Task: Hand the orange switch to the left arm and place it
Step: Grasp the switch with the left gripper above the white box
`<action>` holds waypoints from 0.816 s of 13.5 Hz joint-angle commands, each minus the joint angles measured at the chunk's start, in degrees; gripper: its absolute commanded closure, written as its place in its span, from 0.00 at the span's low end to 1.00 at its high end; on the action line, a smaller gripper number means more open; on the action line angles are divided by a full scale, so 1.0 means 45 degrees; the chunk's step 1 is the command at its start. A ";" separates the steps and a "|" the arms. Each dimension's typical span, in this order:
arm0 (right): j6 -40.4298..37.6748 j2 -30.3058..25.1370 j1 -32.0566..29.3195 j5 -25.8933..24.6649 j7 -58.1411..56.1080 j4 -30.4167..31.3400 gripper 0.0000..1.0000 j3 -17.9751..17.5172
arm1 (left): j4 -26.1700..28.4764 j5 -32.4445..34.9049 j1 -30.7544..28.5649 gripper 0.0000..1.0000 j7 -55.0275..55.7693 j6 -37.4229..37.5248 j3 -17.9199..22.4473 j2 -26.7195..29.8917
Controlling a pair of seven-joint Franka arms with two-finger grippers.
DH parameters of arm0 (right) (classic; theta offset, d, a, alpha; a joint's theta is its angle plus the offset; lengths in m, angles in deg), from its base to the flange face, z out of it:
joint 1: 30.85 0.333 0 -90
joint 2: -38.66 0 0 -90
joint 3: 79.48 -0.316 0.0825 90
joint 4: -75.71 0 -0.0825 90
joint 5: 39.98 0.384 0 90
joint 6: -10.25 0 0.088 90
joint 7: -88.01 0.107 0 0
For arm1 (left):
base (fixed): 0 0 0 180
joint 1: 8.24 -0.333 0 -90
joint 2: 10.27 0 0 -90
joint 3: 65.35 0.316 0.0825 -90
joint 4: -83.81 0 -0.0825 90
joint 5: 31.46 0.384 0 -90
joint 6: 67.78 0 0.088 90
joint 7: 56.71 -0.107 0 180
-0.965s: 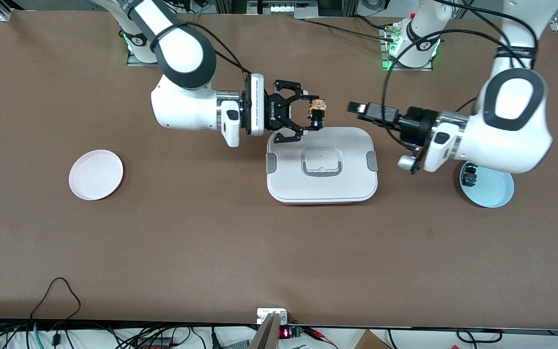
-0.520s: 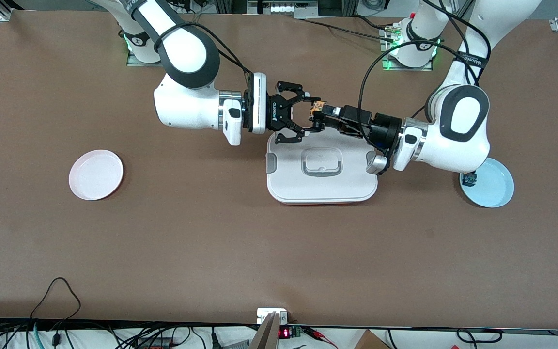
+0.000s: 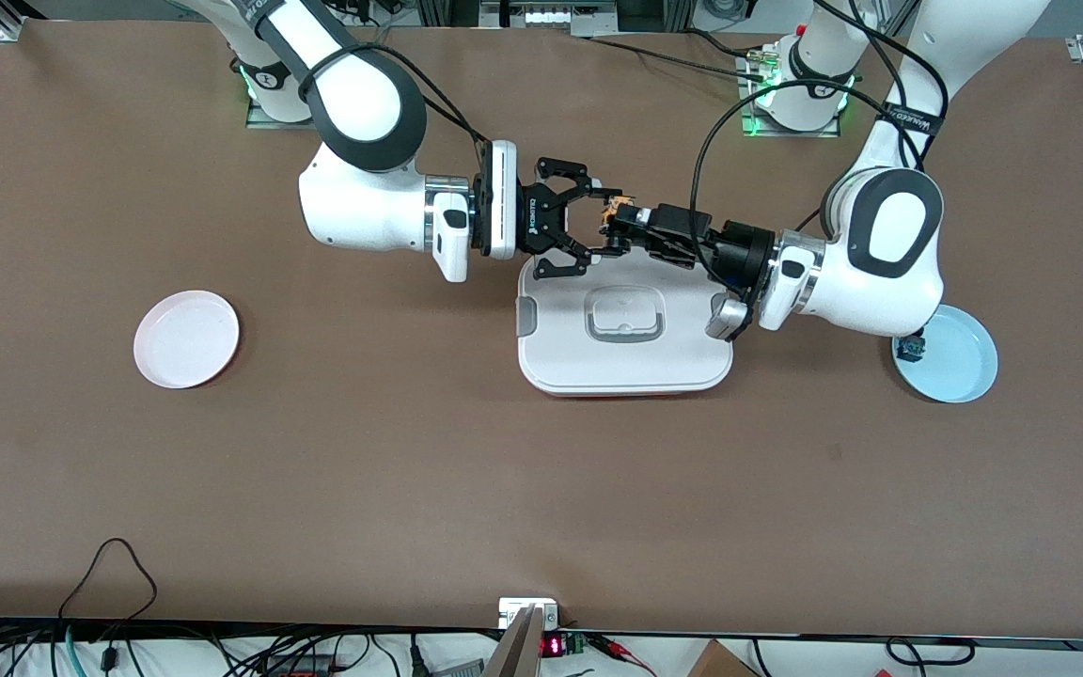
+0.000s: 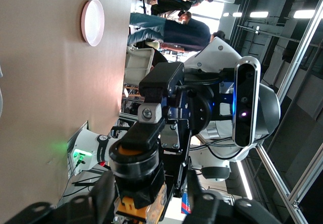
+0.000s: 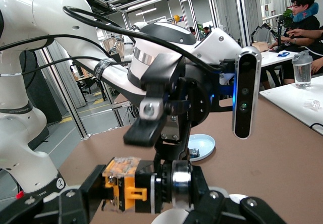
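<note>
The orange switch (image 3: 615,218) hangs in the air over the rim of the box (image 3: 626,362) on the robots' side. My right gripper (image 3: 611,223) is shut on it and holds it sideways by its orange-and-black body (image 5: 128,186). My left gripper (image 3: 624,224) has come in from the left arm's end, and its fingers stand on either side of the switch's round black collar (image 4: 139,168). A gap still shows along one finger, so this gripper (image 4: 151,204) is open around the switch. The box lies flat on the table under both hands.
A pink plate (image 3: 186,338) lies toward the right arm's end of the table. A pale blue plate (image 3: 960,362) lies toward the left arm's end, partly under the left arm. It holds a small blue-and-green switch (image 3: 910,349).
The left arm swung in from its end of the table until its gripper reached the switch, and its fingers have drawn closer together. The right arm has kept the switch still.
</note>
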 commanded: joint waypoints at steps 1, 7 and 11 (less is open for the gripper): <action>0.0085 0.0005 0.0038 0.0325 -0.0274 -0.0075 1.00 -0.0022 | 0.0080 -0.0358 0.0039 0.75 -0.0251 0.0082 -0.0008 0.0114; 0.0085 -0.0015 0.0019 0.0325 -0.0293 -0.0075 1.00 -0.0003 | 0.0041 -0.0338 0.0020 0.85 -0.0251 0.0121 -0.0008 0.0114; 0.0007 -0.0054 -0.0078 0.0364 -0.0098 -0.0075 0.00 -0.0003 | -0.0018 -0.0338 0.0020 0.86 -0.0212 0.0160 0.0011 0.0094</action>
